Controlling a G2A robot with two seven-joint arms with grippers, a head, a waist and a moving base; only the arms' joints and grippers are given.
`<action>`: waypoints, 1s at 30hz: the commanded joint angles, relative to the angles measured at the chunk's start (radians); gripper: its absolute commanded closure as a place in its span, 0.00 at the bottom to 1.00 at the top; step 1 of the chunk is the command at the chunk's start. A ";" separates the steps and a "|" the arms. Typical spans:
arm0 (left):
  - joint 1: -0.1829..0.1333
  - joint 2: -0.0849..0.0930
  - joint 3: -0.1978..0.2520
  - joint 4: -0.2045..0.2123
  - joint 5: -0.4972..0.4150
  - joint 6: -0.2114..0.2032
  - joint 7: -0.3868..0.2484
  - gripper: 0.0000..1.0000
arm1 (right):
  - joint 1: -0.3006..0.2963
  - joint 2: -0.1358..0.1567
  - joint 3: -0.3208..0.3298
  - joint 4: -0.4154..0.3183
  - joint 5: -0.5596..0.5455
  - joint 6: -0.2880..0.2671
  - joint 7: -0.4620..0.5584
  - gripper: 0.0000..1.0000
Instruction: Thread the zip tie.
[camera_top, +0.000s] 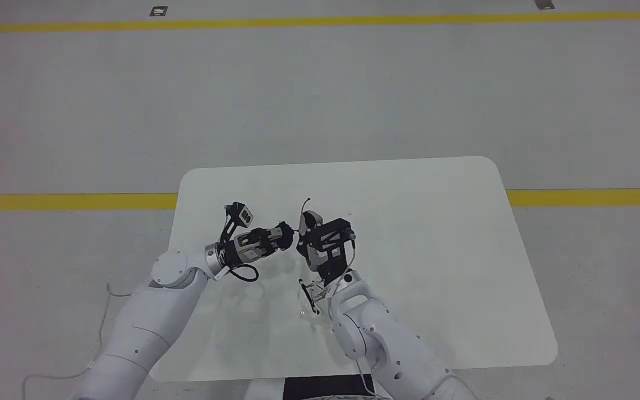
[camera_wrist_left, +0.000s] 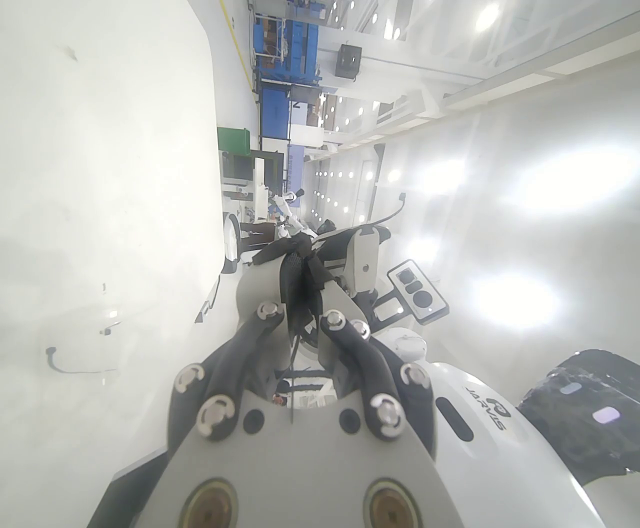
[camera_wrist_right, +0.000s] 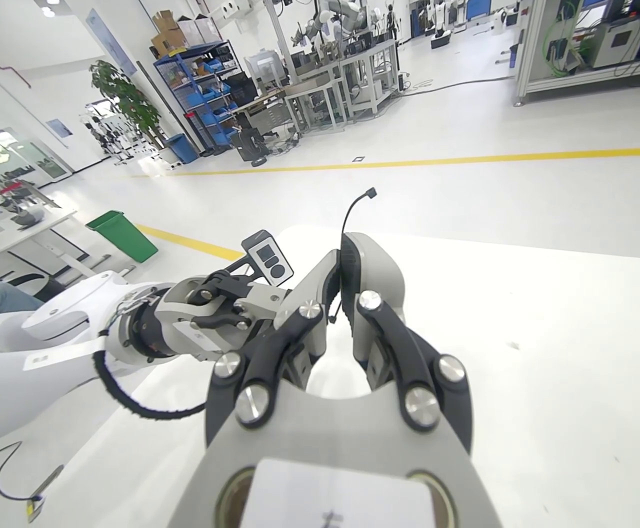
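Above the surface (camera_top: 450, 250), my right tool (camera_wrist_right: 341, 280) pinches the zip tie (camera_wrist_right: 346, 220), its head poking free; my left tool (camera_wrist_left: 300, 280), closed, seems to grip its tail. I judge slow, aligned feeding into the head best.

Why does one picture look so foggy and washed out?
Left wrist view: ceiling lamps shine into the lens, glare veiling the table; right wrist view: even light, the zip tie plain in the right gripper; top view: even too.

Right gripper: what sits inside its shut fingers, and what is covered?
A black zip tie, its head end curving out past the fingertips. The stretch clamped between them is hidden.
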 joint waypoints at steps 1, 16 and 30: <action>0.000 0.000 0.000 0.000 0.000 0.000 0.000 1.00 | -0.001 -0.001 0.001 0.000 -0.002 -0.001 0.001 1.00; 0.000 0.000 0.000 0.000 0.000 0.000 0.000 1.00 | -0.009 -0.012 0.000 -0.006 -0.021 0.012 0.014 1.00; 0.000 0.000 0.000 0.000 0.000 0.000 0.000 1.00 | -0.006 -0.027 -0.016 -0.009 -0.069 0.066 0.046 1.00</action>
